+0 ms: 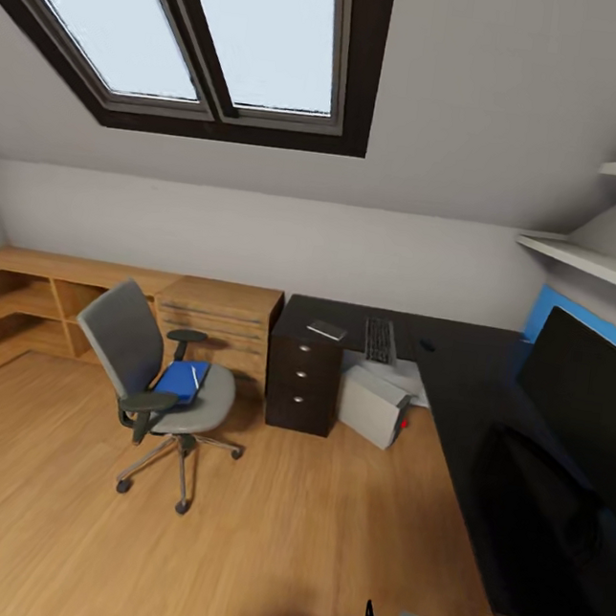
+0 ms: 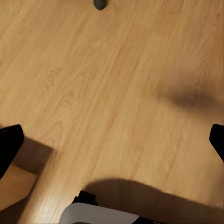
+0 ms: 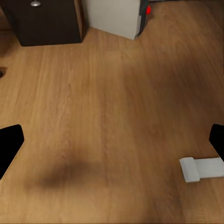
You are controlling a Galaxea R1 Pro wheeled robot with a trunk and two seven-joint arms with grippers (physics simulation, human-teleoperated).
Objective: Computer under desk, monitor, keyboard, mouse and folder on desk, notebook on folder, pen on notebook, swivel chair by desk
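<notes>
Folder point(image 1: 182, 378), bright blue and flat, lies on the seat of the grey swivel chair point(image 1: 147, 365), which stands on the wood floor point(image 1: 270, 535) well apart from the black table point(image 1: 472, 386). It looks thin and light but broad, likely to flex and slide on the upholstery, so a pinch on an overhanging edge seems the best hold. A thin white pen point(image 1: 194, 377) rests across it and may roll off if the folder tilts. On the table sit the small light grey notebook point(image 1: 326, 330), the keyboard point(image 1: 379, 340), the tiny black mouse point(image 1: 427, 345) and, near the camera, the large black monitor point(image 1: 580, 409). The light grey computer point(image 1: 373, 408) with its red spot stands under the table beside the drawers. The left end effector point(image 2: 112, 144) and the right end effector point(image 3: 112, 144) both hang over bare floor, fingers spread wide at the frame edges, holding nothing. The chair will likely roll easily on its casters when pushed.
</notes>
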